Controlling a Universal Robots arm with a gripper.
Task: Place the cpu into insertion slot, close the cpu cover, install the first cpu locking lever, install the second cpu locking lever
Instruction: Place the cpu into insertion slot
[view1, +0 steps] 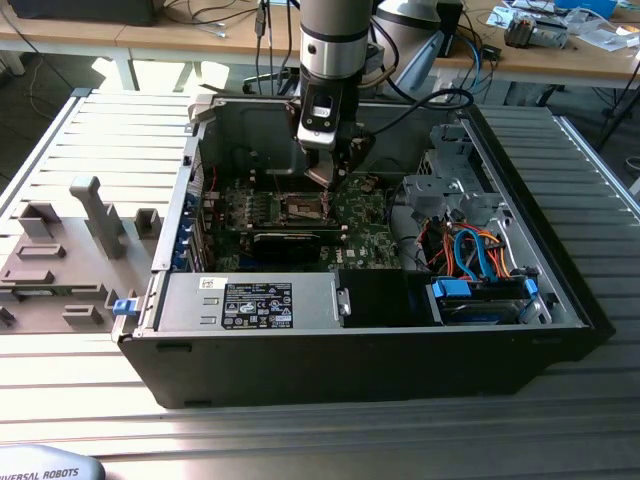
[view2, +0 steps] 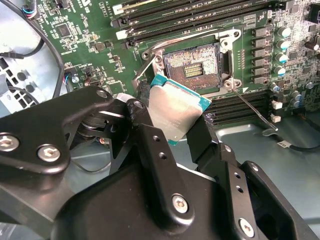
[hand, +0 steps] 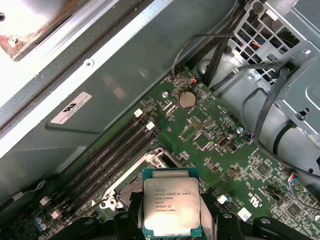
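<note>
Probably a lab: cable-strewn workbench (view1: 100, 36)

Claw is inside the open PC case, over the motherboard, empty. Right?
Not empty. The second wrist view shows the claw shut on the chip, above the bare socket. The rest holds: it is inside the open PC case, over the motherboard.

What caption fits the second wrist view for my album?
The gripper holds the cpu, tilted, close to the open insertion slot on the green motherboard.
</note>
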